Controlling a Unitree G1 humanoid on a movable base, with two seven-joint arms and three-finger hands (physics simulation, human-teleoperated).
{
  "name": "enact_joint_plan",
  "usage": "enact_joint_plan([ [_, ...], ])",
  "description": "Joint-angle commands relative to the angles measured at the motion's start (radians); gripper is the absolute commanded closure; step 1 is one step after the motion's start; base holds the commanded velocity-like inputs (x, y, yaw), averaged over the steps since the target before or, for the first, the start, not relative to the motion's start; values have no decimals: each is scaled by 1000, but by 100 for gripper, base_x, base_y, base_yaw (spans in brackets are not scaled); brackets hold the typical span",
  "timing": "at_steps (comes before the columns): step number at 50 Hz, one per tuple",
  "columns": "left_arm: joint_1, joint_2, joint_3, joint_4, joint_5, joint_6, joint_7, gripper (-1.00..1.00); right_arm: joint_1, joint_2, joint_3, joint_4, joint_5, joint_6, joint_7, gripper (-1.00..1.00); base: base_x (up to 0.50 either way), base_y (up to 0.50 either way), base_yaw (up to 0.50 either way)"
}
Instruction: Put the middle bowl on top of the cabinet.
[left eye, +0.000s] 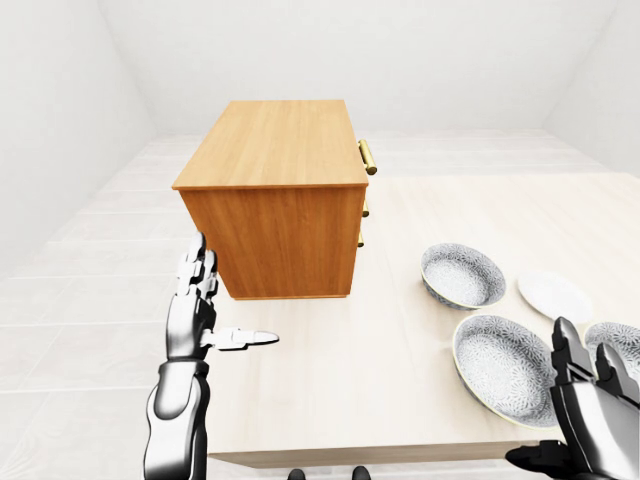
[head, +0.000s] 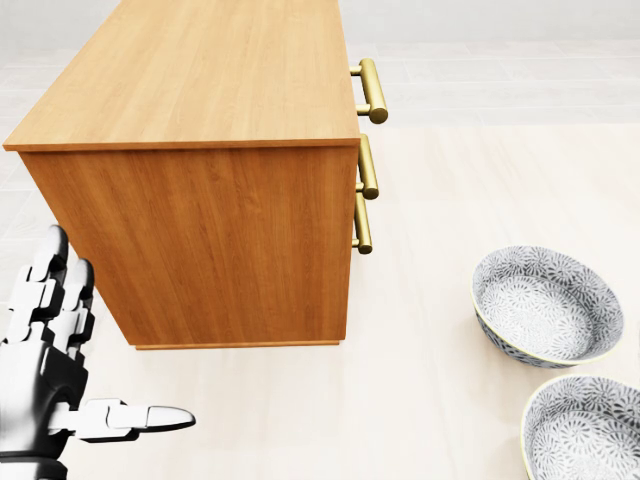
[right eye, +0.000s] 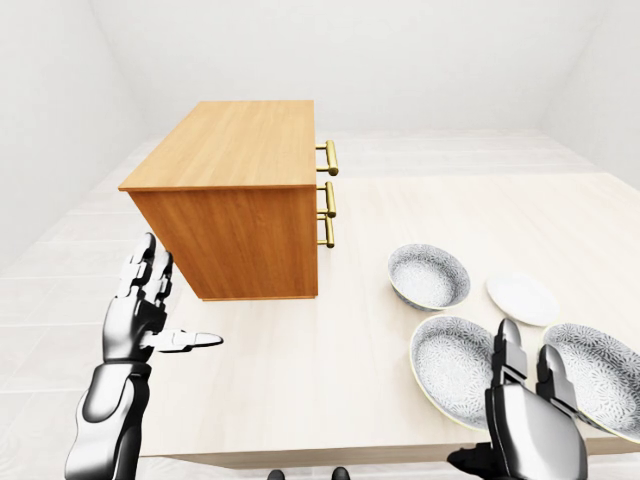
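a white-walled room with a pale tiled floor surrounds a light wood tabletop (left eye: 400, 370). a wooden cabinet (left eye: 275, 190) with three brass handles (right eye: 326, 200) on its right face stands toward the tabletop's far left area.

three patterned bowls lie in a loose group near the tabletop's right edge, with a small white plate (left eye: 554, 296) between them toward the right.
- far bowl (left eye: 462, 275): nearest the cabinet, well apart from it.
- middle bowl (right eye: 462, 364): close to the near edge, just beside the far bowl and the right bowl (right eye: 600, 375); contact with either cannot be confirmed.

hand states:
- left hand (left eye: 200, 310): released, fingers extended upward, thumb pointing right, held over the tabletop's near left corner, below the cabinet's side. it holds nothing.
- right hand (right eye: 530, 410): raised at the near edge, partly overlapping the middle bowl in both eye views. two fingers stand straight; it appears released and not grasping, with the thumb pointing left.

handling judgement: the middle bowl looks like rigid glazed ceramic, so probably smooth, moderately heavy and breakable. take hold at the rim on the near side, fingers inside and thumb outside, and keep it level. the cabinet top is bare and flat, giving a broad placement area.
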Motion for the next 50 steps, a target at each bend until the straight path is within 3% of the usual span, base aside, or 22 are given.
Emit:
enact_joint_plan([
  [1,1,-1,0,-5,3,-2,5,-100,-10,27,-30,28,-12,0,-2,-100,0,0,0],
  [19,1,2,9,-16,0,4,2,-100,-21,33,12,106,-90,0,-49,-100,0,0,0],
  [24,-1,3,13,-14,-3,6,1,-100,-19,19,43,124,-111,0,-63,-100,0,0,0],
  [29,0,1,11,0,2,-8,3,-100,-8,3,77,136,-117,0,-73,-100,0,0,0],
  [50,-6,3,13,11,-2,-10,4,-100,13,-76,182,196,-132,0,-125,-100,0,0,0],
])
